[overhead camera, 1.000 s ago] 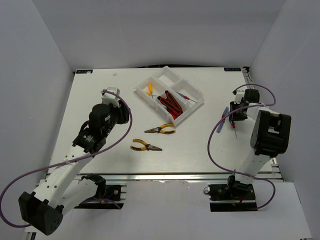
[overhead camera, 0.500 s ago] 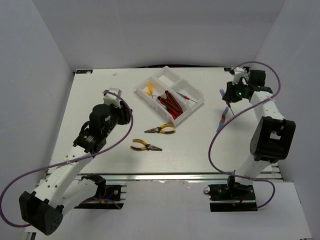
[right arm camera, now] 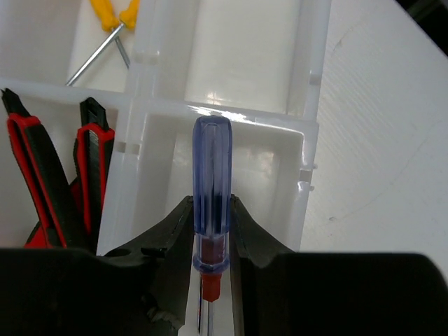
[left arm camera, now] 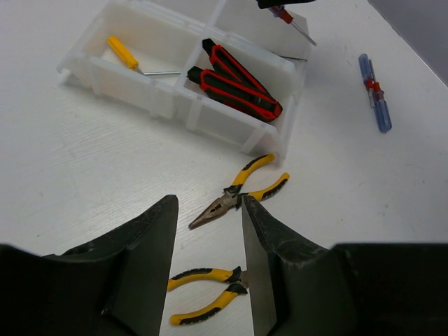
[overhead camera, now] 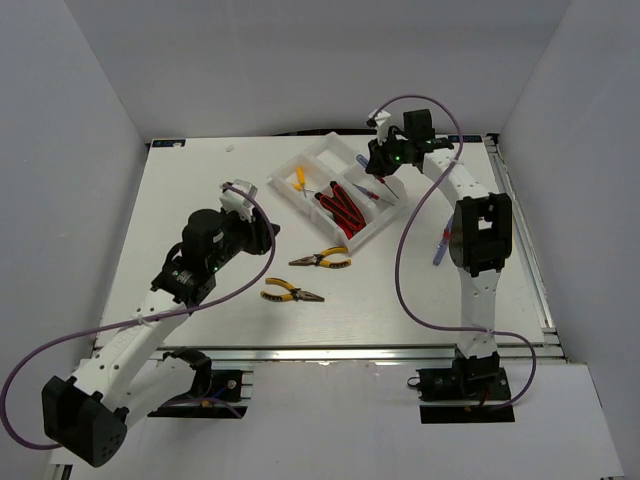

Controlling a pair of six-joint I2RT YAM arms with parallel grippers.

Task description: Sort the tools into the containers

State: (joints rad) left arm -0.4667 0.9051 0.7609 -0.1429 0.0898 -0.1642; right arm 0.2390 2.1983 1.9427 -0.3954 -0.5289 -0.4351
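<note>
The white four-compartment tray holds two red-and-black utility knives, two yellow-handled screwdrivers and a thin screwdriver. My right gripper is shut on a blue-handled screwdriver and holds it over the tray's far right compartment. Two yellow-handled pliers lie on the table in front of the tray. My left gripper is open and empty above the table, left of the pliers.
Blue-handled screwdrivers lie end to end on the table right of the tray, and also show in the left wrist view. The right arm stretches over the table's right side. Grey walls close in the table.
My right arm has swung from the table's right side to over the tray, carrying the blue screwdriver. My left gripper has shifted slightly right toward the pliers.
</note>
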